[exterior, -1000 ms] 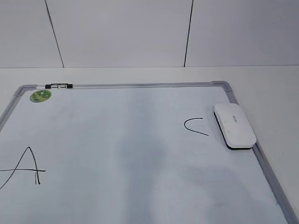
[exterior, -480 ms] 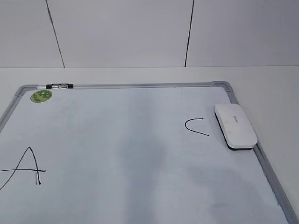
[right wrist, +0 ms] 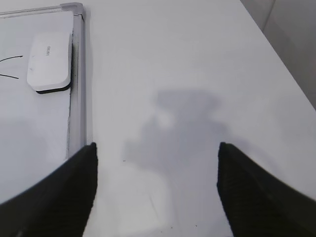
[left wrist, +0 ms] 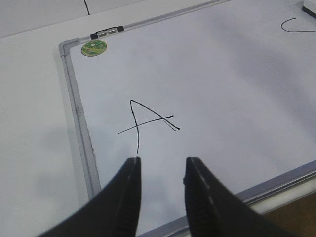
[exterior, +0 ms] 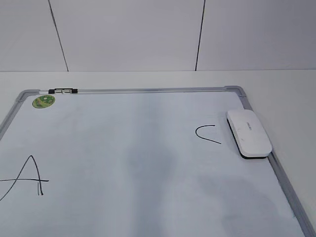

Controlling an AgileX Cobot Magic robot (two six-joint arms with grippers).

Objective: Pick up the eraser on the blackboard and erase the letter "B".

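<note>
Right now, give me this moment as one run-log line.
eraser: on board, right edge, untouched | B: none visible; A and C remain | left gripper: open, empty | right gripper: open, empty

White eraser (dark underside), green sticker

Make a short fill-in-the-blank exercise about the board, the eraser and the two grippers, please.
1. The eraser lies at the blackboard's ____ edge.
2. The round sticker is ____.
3. The right gripper is ____ and holds nothing.
4. The letter nearest the left gripper is ____.

Missing words: right; green; open; A
</note>
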